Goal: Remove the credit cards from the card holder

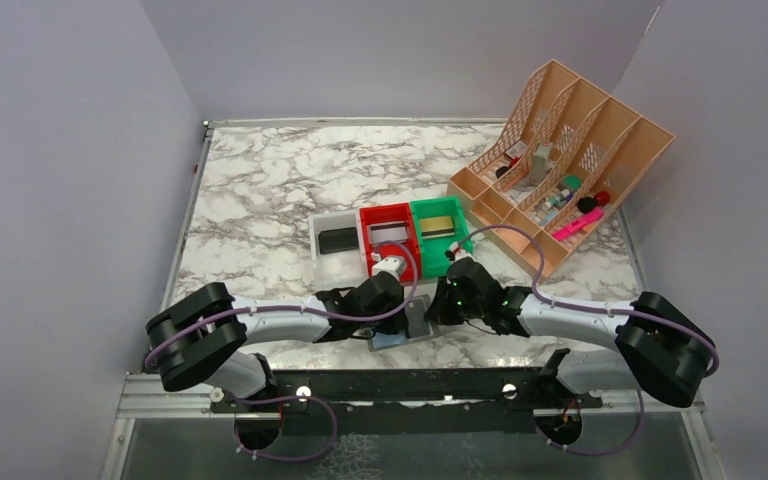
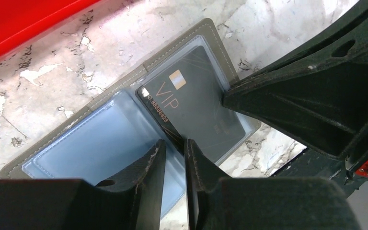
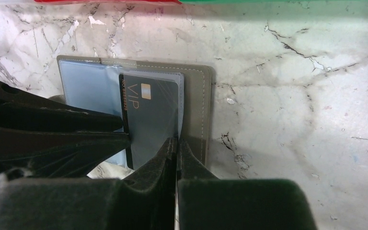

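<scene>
Both hands, we see, meet the open grey bifold card holder (image 3: 202,110): left hand (image 2: 174,143) part open at the black plastic card (image 2: 196,100), right hand (image 3: 177,140) closed.

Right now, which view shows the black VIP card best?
The left wrist view: the black VIP card shows nearly whole inside the card holder, lettering readable. The right wrist view shows it narrower, its lower part behind the fingers. The top view is too far to make it out.
</scene>
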